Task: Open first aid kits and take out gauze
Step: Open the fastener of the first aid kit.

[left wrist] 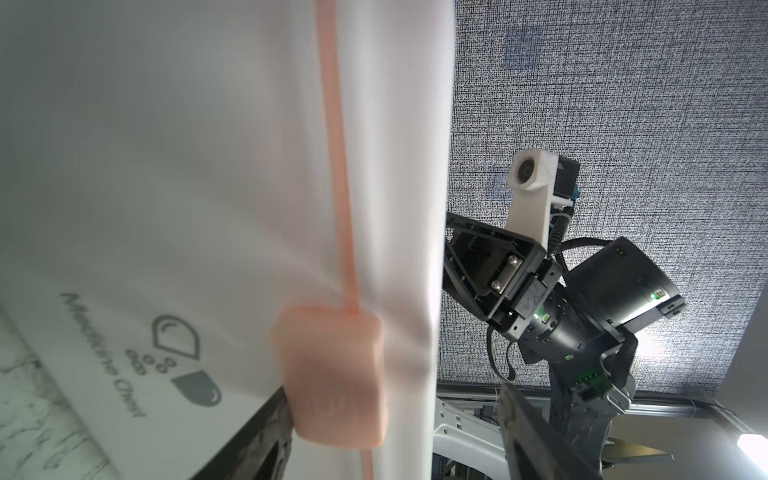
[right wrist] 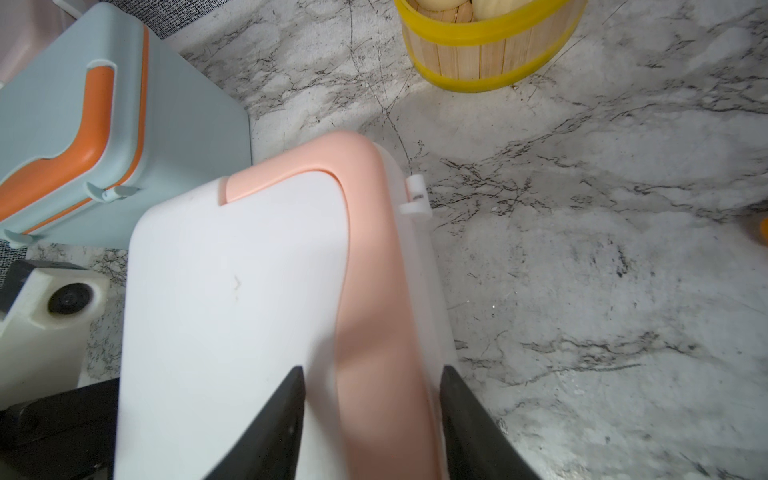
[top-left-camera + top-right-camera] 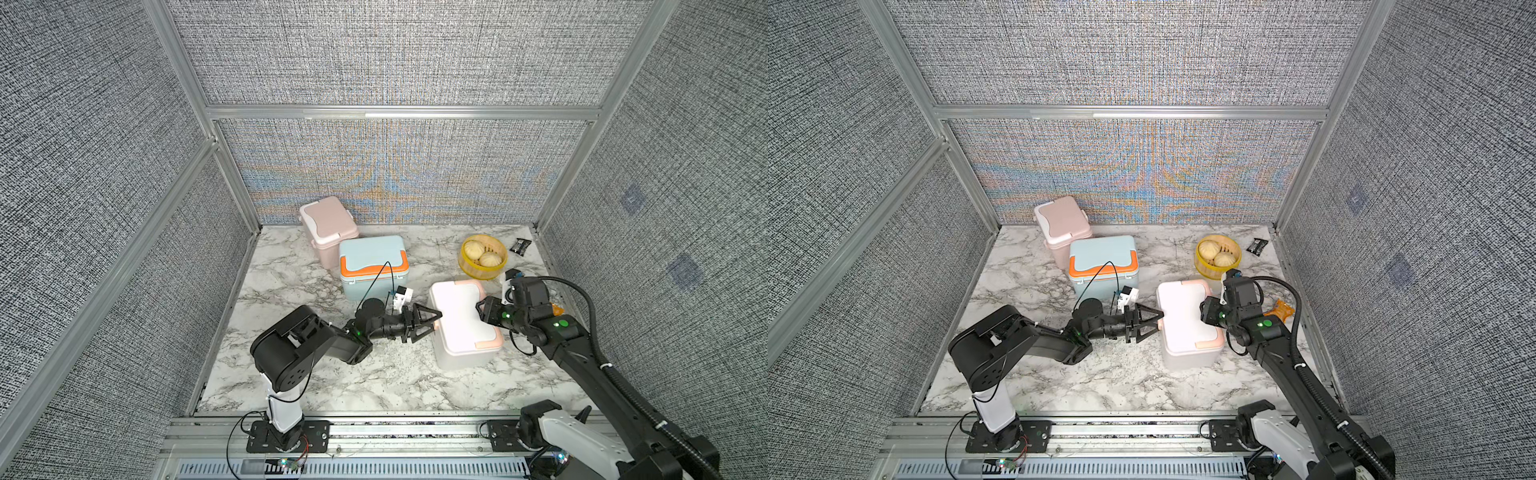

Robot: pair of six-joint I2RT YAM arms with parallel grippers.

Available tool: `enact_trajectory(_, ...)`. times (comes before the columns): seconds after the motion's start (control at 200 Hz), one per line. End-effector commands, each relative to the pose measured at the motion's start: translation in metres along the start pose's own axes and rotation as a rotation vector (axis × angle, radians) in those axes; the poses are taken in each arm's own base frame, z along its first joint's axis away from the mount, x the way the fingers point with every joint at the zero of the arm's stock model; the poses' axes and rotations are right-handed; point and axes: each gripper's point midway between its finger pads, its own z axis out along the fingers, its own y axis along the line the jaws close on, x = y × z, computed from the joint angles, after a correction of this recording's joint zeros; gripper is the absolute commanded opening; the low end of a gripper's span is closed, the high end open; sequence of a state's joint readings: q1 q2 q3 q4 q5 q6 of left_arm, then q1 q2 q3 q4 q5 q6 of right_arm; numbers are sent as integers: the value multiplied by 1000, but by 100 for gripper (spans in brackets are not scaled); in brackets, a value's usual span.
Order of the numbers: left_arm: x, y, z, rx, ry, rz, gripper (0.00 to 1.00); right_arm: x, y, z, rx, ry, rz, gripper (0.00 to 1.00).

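White kit (image 3: 457, 326) closed; both jaws straddling its ends.

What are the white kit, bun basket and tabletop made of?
White kit: smooth matte plastic, moulded peach handle. Bun basket: wood-look slats, glossy yellow bands, probably plastic. Tabletop: marble pattern, likely printed laminate; can't confirm.

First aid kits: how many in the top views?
3. The pink kit is farthest back, the blue kit with orange trim sits just in front of it, and the white kit with peach trim is nearest, right of centre. All are shut and none looks hidden.
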State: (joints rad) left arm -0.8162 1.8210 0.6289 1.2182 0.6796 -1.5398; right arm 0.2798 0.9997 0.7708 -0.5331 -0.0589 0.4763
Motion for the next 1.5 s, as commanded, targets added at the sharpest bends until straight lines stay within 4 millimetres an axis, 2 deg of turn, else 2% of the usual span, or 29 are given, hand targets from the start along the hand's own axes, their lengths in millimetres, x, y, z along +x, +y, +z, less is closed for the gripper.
enact_trajectory(0.0,2,-48,-7,162,-8,154,75,74,-30,-5,120,302,7,52)
enact_trajectory(0.385,1,-49,-23,158,-39,161,75,77,-30,-4,136,312,-8,52)
enact_trajectory(0.62,-3,-38,-31,130,-74,143,76,72,-19,-8,88,299,-7,53)
enact_trajectory(0.74,-7,-25,-37,99,-102,134,82,57,-2,-20,27,245,3,57)
enact_trajectory(0.866,-9,-8,-38,62,-117,124,89,44,6,-33,-4,189,1,66)
enact_trajectory(0.986,-12,0,-34,49,-114,105,91,42,7,-33,-12,175,-2,74)
enact_trajectory(1.116,-15,3,-31,33,-117,110,91,39,7,-30,-19,150,-4,77)
enact_trajectory(1.141,-15,2,-30,25,-118,115,94,40,7,-30,-23,151,-6,77)
enact_trajectory(1.301,-17,0,-35,-112,-122,186,96,40,12,-25,-49,160,-13,79)
enact_trajectory(1.356,-17,-9,-38,-159,-123,233,98,40,13,-24,-53,162,-15,80)
enact_trajectory(1.491,-11,-8,-52,-394,-99,323,100,39,14,-21,-58,163,-24,80)
